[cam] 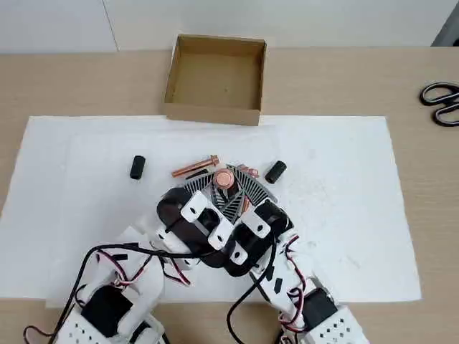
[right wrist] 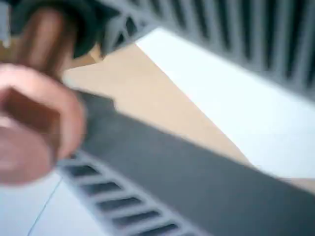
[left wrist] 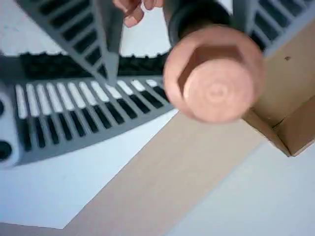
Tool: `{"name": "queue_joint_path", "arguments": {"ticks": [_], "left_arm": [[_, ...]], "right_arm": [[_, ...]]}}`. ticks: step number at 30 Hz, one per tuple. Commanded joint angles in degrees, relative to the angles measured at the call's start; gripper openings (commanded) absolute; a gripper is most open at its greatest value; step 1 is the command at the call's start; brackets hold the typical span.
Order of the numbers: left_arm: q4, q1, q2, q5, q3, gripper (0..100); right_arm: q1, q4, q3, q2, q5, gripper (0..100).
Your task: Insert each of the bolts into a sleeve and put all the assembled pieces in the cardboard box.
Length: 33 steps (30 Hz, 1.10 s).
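Both grippers meet over the middle of the white sheet. Between them a copper bolt stands with its hex head up. In the left wrist view the bolt's head sticks out of a black sleeve, and my left gripper is shut on that sleeve. The right wrist view has the bolt's head close up, its shaft running into the sleeve. My right gripper looks shut on the bolt. A second bolt lies loose, with sleeves on either side.
The open cardboard box stands on the far side of the sheet, well beyond the held sleeve. Scissors lie at the right table edge. The white sheet has free room on both sides.
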<state>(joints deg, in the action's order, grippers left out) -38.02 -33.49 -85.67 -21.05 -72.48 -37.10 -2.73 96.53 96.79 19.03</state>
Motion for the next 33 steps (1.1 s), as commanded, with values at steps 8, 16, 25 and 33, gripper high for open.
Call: {"name": "queue_joint_path", "arguments": {"ticks": [8, 16, 25, 33], "left_arm": [[-1.67, 2.55, 0.09, 3.43, -2.68, 16], [-1.85, 4.31, 0.09, 8.00, -3.21, 16], [-3.34, 8.09, 0.09, 21.98, -1.36, 16], [-3.43, 8.09, 0.00, 21.80, 3.91, 16]], "right_arm": [[0.04, -2.24, 0.26, 0.75, 0.53, 0.5], [0.04, -3.91, 0.26, 1.10, 0.53, 0.5], [0.04, -3.82, 0.26, 1.19, 0.53, 0.5], [0.04, -3.82, 0.18, 1.19, 0.53, 0.5]]}}
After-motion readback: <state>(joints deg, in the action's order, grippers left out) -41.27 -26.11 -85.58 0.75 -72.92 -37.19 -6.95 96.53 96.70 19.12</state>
